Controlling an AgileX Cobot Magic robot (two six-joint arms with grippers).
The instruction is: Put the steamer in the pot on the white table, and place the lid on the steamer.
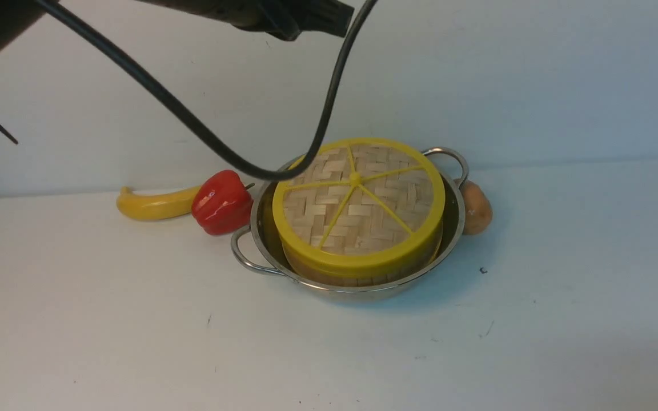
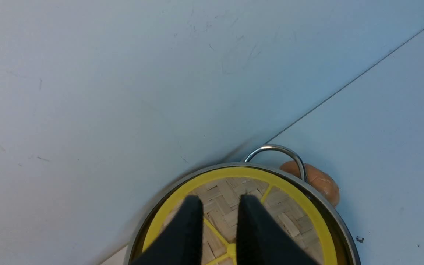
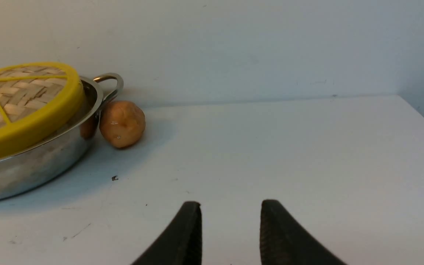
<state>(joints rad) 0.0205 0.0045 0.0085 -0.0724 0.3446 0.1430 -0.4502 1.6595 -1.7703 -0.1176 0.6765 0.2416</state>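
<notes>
Left wrist view: left tool (image 2: 217, 200) above lid (image 2: 289, 221), empty.

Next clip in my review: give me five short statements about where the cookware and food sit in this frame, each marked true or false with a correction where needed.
1. The lid sits on the steamer. True.
2. The steamer stands beside the pot. False: it sits inside the pot.
3. The potato is by the pot's far right handle. True.
4. The red pepper lies inside the pot. False: it is on the white table, left of the pot, beside the banana.
5. The left gripper holds the lid. False: it is above it, holding nothing.
</notes>
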